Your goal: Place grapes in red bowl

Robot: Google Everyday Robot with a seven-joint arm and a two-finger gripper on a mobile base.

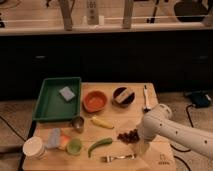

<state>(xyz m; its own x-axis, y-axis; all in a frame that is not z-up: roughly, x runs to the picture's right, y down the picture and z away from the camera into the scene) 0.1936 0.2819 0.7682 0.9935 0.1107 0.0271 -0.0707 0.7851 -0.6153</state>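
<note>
Okay, nearest first: a thin silver metal fork (119,158) lies flat along the front edge of the pale wooden board (127,114). Just right of it my gripper (142,146) sits low over the board, jaws spread wide, nothing in them. It is wide because the small bunch of dark red-purple grapes (128,136) comes next: they rest on the board just to my left, close by, though I cannot tell if I touch them. I judge this is the approach before the grasp, not yet closed. My white arm (175,131) comes in from the right, so the reach stays short. Left of the grapes lies a curved green chili pepper (100,145), near enough to bump on a sloppy close. Further left sit a small green cup (74,146) and a white paper cup (34,147). Mid board: a yellow banana-like piece (101,122) and a small metal cup (78,123). At the back stands the round orange-red bowl (95,101), empty and well apart from the grapes, so a lift and a carry up-left are needed. Beside it is a dark black-brown bowl (123,95), the wrong target, and a green plastic tray (52,105) at far left.
</note>
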